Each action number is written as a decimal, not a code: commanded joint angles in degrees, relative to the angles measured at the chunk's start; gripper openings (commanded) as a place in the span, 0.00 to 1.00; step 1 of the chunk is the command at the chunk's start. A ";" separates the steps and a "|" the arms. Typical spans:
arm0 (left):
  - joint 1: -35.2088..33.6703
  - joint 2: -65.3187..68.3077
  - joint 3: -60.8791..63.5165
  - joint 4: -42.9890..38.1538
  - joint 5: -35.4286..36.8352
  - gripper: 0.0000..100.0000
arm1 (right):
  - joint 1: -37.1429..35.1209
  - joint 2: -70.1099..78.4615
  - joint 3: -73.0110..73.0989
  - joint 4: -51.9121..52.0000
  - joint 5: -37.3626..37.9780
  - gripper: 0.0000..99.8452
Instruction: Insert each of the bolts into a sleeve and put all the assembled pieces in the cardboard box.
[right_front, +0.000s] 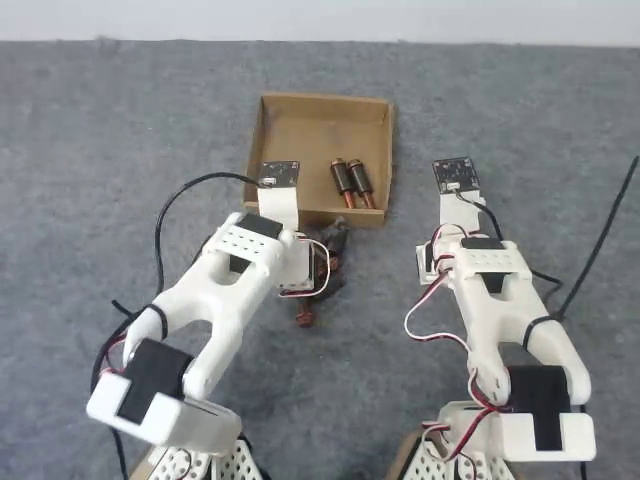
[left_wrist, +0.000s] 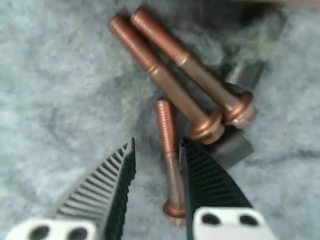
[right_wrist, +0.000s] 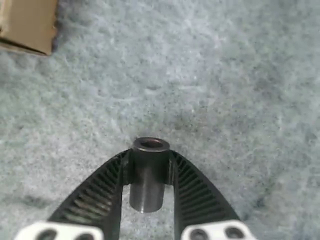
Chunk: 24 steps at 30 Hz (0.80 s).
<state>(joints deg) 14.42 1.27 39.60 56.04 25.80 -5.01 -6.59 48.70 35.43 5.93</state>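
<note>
Three copper bolts lie on the grey carpet just in front of the cardboard box (right_front: 268, 130). My left gripper (left_wrist: 157, 144) is open and low over them, its fingers on either side of the shortest-looking bolt (left_wrist: 166, 125). The other two bolts (left_wrist: 165, 85) lie side by side beyond it. Two dark sleeves (left_wrist: 245, 74) rest by their heads, partly hidden. My right gripper (right_wrist: 149, 155) is shut on a dark sleeve (right_wrist: 147, 185), held upright above bare carpet with its bore facing up. Two assembled pieces (right_front: 350, 182) lie inside the box.
A corner of the box (right_wrist: 27, 22) shows in the right wrist view, off to one side of the held sleeve. Black and red-white cables (right_front: 165, 225) trail beside both arms. Grey carpet (right_front: 120, 130) covers the whole table.
</note>
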 joint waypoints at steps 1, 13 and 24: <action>0.00 3.52 -0.84 -5.10 0.62 0.13 | 0.57 -3.38 -0.44 -0.57 0.97 0.01; 0.09 8.35 -5.58 1.23 -0.97 0.01 | 0.57 -3.38 -0.44 -0.92 0.97 0.01; -5.27 -2.46 -6.02 9.67 -36.22 0.01 | 0.48 -3.30 -0.44 -1.10 0.97 0.01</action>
<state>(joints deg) 13.27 6.02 34.51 62.29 7.08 -5.01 -6.59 48.70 35.43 5.93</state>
